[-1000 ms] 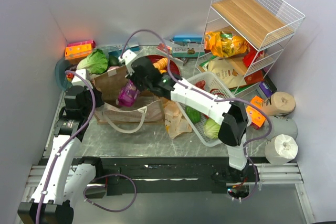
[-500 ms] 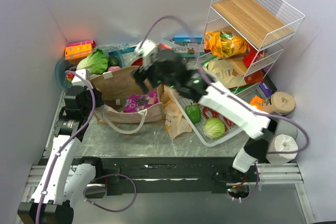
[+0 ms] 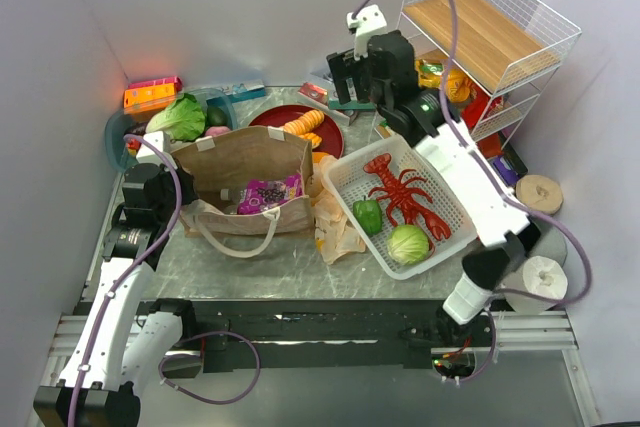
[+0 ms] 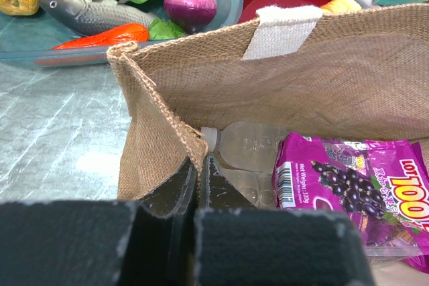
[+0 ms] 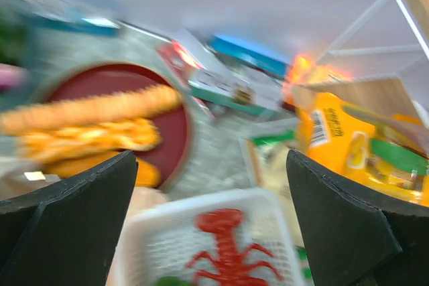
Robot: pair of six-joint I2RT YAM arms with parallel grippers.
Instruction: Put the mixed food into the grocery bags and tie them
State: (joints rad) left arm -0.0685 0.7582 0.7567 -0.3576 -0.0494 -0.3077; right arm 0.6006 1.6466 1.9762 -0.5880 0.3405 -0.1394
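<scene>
Teal at the far left: a tub point(image 3: 110, 137) with leafy lettuce point(image 3: 182, 117) in it. Just near of it, your left gripper point(image 4: 198, 165) is clenched on the near-left rim of the brown grocery bag point(image 3: 250, 152), with the woven edge pinched between its fingers. The bag stands upright with its mouth open; inside, a clear bottle point(image 4: 248, 147) lies beside a purple snack packet point(image 3: 268, 192). Moving right, the thin tan plastic bag point(image 3: 335, 227) lies crumpled on the table, between the brown bag and the white basket point(image 3: 340, 179), touching both. In that basket you have a green pepper point(image 3: 368, 215), a red lobster point(image 3: 405, 197) and a pale cabbage point(image 3: 408, 244). Up at the far side, your right gripper point(image 3: 349, 75) hangs high, between the red plate point(image 3: 275, 115) and the wire shelf point(image 3: 500, 37); its fingers are spread wide, released, with nothing between them; its wrist view is blurred.
</scene>
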